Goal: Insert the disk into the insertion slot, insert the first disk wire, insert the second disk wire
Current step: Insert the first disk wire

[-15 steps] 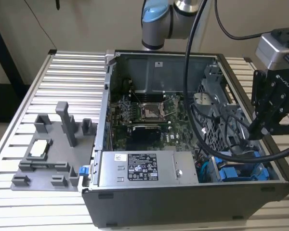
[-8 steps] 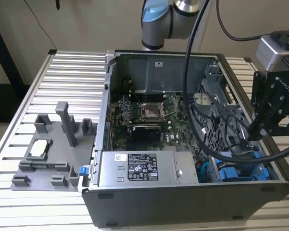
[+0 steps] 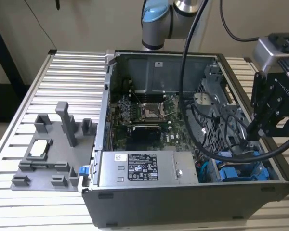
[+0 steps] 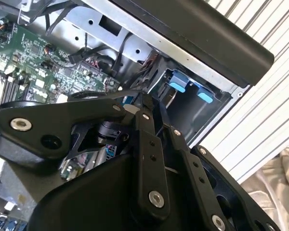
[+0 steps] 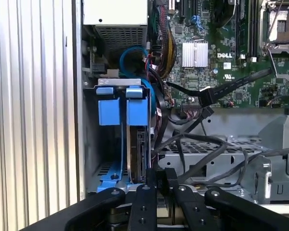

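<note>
The open computer case (image 3: 183,192) lies on a slatted table. In its drive bay stand two blue-fronted carriers side by side. The disk (image 5: 137,144) is the one nearer the motherboard, seen edge-on and sitting deep in its slot; the other carrier (image 5: 108,111) is beside it. In the exterior view the blue carriers (image 3: 241,171) show at the case's near right corner. My black gripper (image 5: 160,173) (image 3: 251,134) (image 4: 145,103) hangs just over the disk's end, fingers drawn together, most likely with something between them. Loose black wires (image 5: 204,96) with a connector curve down toward the fingertips.
A silver power supply (image 3: 144,166) sits beside the bay, the green motherboard (image 3: 144,115) behind it. A blue cable (image 5: 132,53) loops above the carriers. A grey fixture (image 3: 48,154) stands on the table (image 3: 62,82) at the exterior view's left. The arm's own cable (image 3: 188,72) hangs over the case.
</note>
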`<state>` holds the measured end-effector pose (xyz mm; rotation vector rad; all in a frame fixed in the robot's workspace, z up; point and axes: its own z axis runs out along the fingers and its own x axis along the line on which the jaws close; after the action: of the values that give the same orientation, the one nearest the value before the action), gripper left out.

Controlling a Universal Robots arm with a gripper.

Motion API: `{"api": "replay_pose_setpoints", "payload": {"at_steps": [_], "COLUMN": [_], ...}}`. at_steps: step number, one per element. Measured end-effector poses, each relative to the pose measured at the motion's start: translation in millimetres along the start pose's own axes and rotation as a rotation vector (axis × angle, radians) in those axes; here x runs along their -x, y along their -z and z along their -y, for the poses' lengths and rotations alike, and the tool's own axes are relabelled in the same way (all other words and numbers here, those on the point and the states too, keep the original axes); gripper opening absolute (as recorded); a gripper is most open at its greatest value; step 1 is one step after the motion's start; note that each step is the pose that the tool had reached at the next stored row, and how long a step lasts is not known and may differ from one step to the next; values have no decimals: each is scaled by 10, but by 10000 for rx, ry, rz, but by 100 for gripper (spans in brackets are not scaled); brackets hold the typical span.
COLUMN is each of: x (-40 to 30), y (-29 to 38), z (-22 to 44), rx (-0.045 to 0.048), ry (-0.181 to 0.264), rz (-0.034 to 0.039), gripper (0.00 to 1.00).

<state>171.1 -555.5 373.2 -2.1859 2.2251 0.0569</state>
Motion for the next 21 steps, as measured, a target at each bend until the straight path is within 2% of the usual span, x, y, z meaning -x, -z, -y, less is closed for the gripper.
{"api": "replay_pose_setpoints", "payload": {"at_steps": [4, 7, 16, 21], "x": [-76, -137, -139, -141], "y": [-9, -13, -33, -91], "z": [1, -8, -22, -21], "rx": [0, 0, -3, -10], "ry": [-39, -40, -29, -27], "rz": [97, 130, 132, 165], "gripper": [19, 19, 19, 19]}}
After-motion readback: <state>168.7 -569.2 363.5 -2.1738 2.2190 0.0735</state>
